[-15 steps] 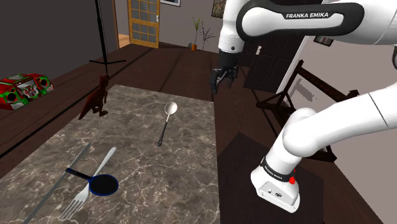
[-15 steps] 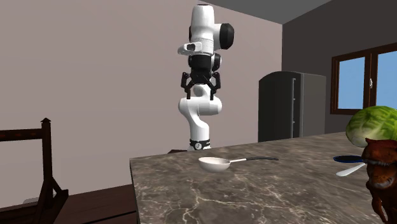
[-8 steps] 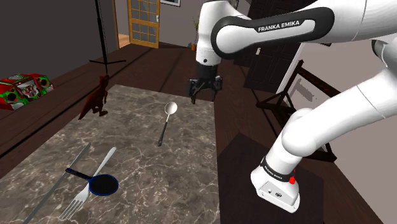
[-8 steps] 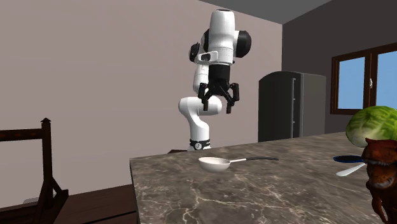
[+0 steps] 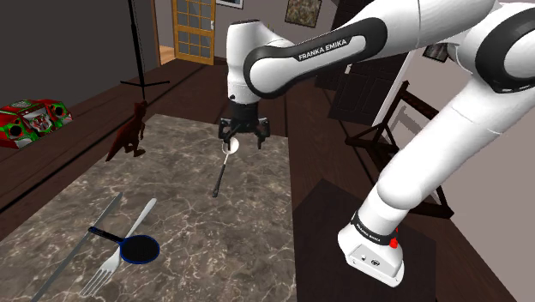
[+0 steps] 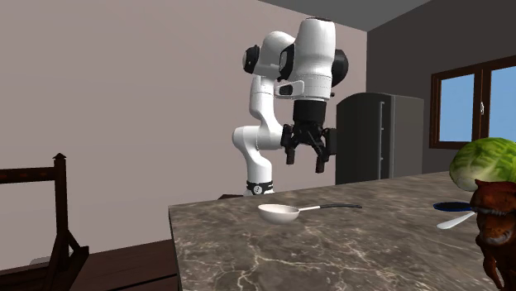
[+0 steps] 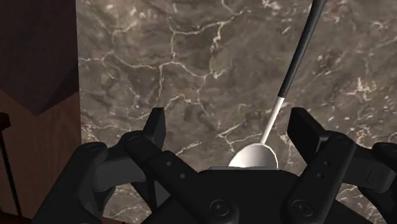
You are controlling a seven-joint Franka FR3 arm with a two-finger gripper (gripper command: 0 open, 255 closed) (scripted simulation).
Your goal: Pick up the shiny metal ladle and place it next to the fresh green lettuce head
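The ladle (image 5: 220, 176) lies flat on the marble table (image 5: 197, 223), its pale bowl toward the far edge and its dark handle pointing toward the near side. My gripper (image 5: 243, 141) hangs open above the bowl end, well clear of the tabletop in the second exterior view, where the gripper (image 6: 307, 161) is above the ladle (image 6: 279, 213). Through the wrist camera the ladle bowl (image 7: 253, 156) sits between the spread fingers (image 7: 156, 127), closer to the other finger, and touches neither of them. A green lettuce head (image 6: 486, 164) sits at the second exterior view's right edge.
A brown dinosaur figure (image 5: 129, 133) stands at the table's far left corner in the shoulder view. A small blue pan (image 5: 139, 249), a fork (image 5: 105, 268) and other cutlery lie near the front. A dark wooden chair (image 6: 59, 215) stands off the table.
The arm swung toward the shoulder view's left and came lower, bringing the gripper from beyond the table's edge to above the ladle's bowl. The fingers stayed open; the ladle has not moved.
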